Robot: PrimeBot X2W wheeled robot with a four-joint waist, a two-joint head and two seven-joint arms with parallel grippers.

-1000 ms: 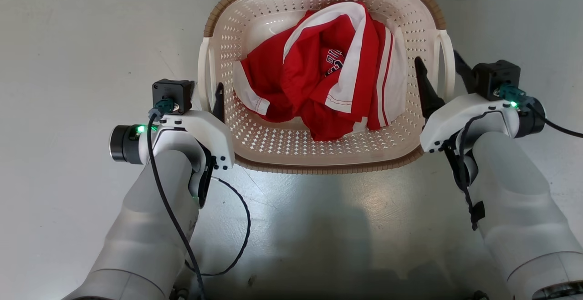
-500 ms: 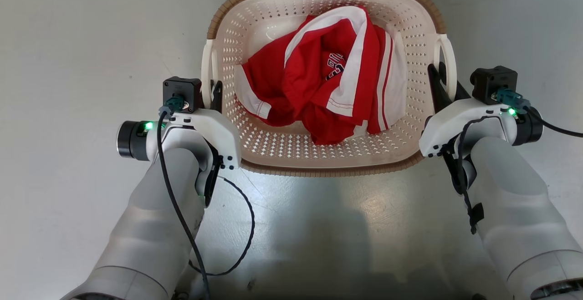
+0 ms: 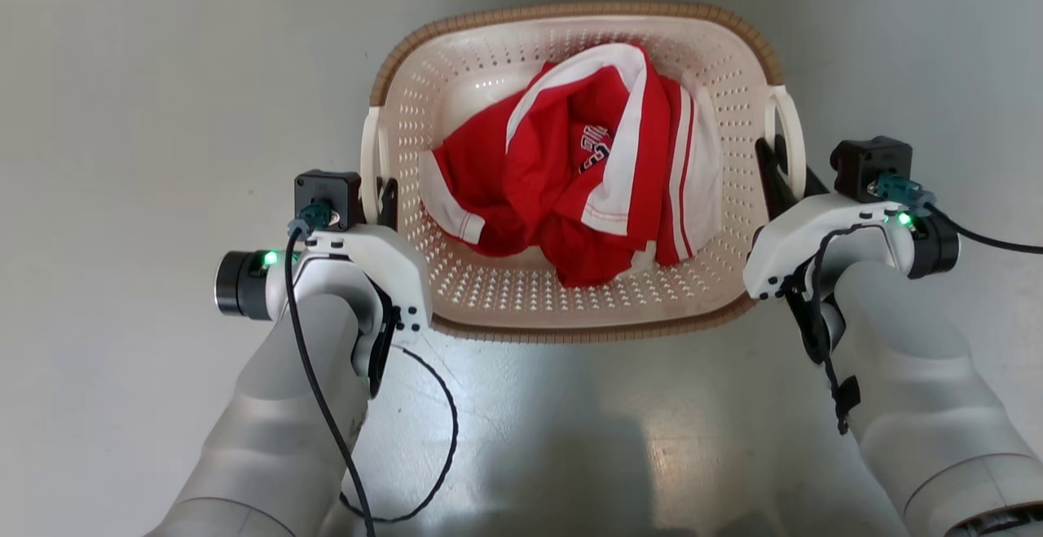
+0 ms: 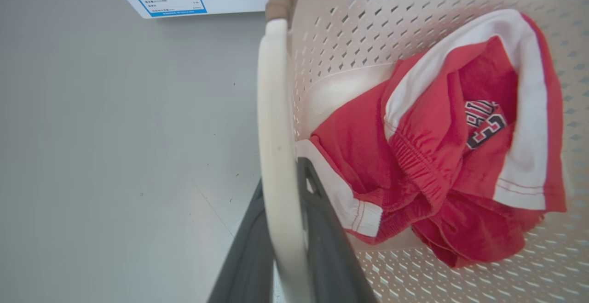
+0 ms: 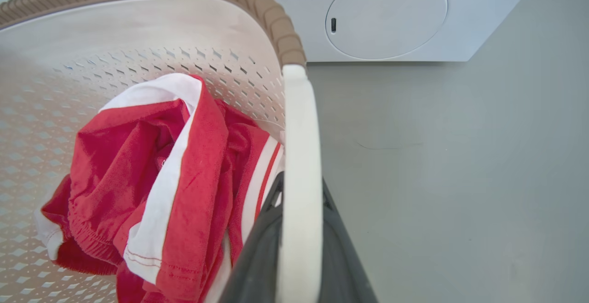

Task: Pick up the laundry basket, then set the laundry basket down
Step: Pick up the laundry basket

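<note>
Cream-white perforated plastic forms the laundry basket [image 3: 570, 313], which sits on or just above the grey floor [image 3: 122, 113], directly before the robot; whether its base touches the floor cannot be told. A brown woven-look rim [image 3: 570, 10] runs along its far and near edges. A crumpled red and white garment [image 3: 587, 187] lies inside, below rim level.

The left tool [image 3: 380, 195] is closed narrowly on the left loop handle [image 3: 371, 146], one dark finger outside the loop and one inside against the basket wall. The right tool [image 3: 784, 164] is clamped likewise on the right loop handle [image 3: 790, 121]. In each wrist view the white handle bar runs upright between the two fingers.

Smooth floor stretches outward from both handles and from the near rim towards the robot. Beyond the far rim a strip of floor separates the basket from a white appliance [image 5: 386, 15], whose lower edge crosses the top of the head view.
</note>
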